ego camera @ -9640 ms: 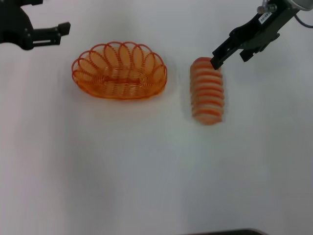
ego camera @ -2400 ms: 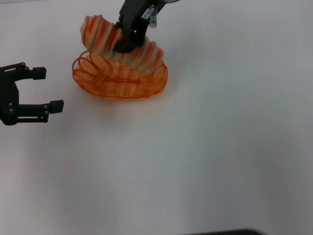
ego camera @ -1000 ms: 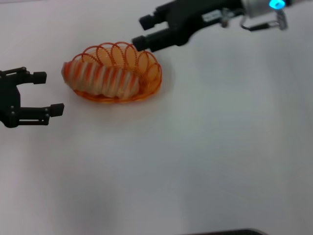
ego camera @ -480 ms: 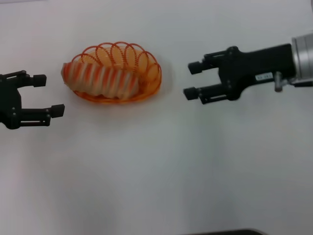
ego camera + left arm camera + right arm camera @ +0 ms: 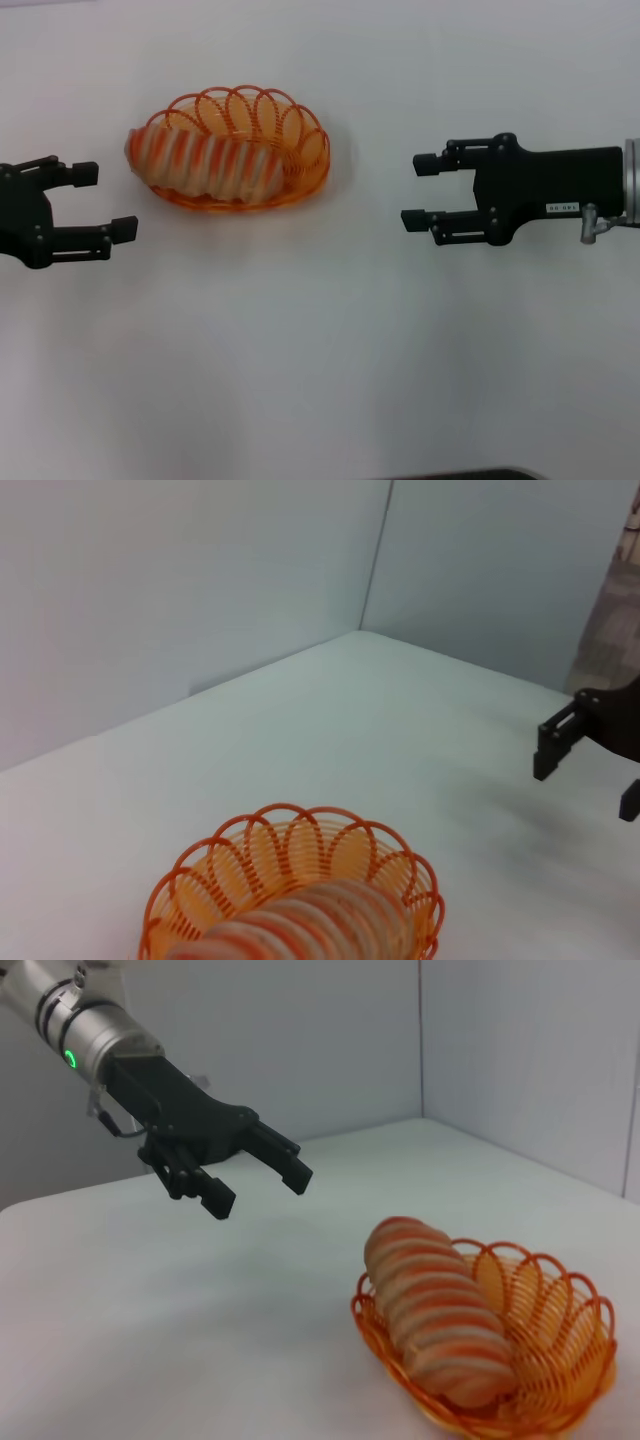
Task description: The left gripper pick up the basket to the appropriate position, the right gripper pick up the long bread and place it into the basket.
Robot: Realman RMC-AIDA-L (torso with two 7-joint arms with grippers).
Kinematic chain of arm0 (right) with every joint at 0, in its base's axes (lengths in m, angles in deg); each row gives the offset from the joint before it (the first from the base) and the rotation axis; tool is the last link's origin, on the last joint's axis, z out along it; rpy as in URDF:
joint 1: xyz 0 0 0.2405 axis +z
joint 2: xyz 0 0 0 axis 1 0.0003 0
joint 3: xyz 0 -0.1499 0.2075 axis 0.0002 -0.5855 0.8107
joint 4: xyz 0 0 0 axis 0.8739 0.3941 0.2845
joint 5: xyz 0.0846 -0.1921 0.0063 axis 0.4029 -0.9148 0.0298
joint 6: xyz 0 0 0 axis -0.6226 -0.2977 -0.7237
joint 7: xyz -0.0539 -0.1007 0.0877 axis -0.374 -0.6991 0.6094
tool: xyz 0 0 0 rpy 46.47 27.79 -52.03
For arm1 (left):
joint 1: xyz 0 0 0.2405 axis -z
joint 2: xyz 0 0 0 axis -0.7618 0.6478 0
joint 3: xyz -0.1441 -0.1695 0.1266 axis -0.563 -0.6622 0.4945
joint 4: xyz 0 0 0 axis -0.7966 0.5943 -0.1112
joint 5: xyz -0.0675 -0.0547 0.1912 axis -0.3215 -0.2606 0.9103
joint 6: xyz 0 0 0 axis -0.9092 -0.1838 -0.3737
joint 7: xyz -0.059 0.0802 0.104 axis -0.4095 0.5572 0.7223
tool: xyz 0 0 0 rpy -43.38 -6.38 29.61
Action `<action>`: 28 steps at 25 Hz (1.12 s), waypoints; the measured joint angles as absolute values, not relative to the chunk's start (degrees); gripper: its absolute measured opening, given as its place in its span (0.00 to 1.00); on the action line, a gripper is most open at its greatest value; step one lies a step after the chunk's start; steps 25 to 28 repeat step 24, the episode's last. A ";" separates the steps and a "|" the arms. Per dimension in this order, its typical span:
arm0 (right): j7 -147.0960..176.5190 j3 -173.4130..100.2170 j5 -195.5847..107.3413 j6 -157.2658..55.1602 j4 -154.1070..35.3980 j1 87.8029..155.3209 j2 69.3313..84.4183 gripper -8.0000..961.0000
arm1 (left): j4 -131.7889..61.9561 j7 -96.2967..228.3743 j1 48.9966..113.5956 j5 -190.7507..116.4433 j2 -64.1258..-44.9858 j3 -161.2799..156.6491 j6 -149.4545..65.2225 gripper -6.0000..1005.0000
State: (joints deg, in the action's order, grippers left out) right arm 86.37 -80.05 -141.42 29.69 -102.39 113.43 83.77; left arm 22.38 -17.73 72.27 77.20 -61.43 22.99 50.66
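The long bread (image 5: 208, 165) lies inside the basket (image 5: 305, 165) on the white worktop (image 5: 320, 350), one end poking over the rim on the robot's left. The left end effector (image 5: 108, 203) hovers just left of the basket, fingers spread and empty. The right end effector (image 5: 420, 190) — also open, holding nothing — hangs well apart on the basket's right.

A plain white table (image 5: 320, 360) is seen, on which the basket (image 5: 310, 165) is set directly.
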 joint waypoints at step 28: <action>84.79 -82.36 -141.47 25.20 -101.31 114.26 83.83 0.76 | 20.44 -17.62 72.59 77.34 -61.28 23.59 49.15 0.90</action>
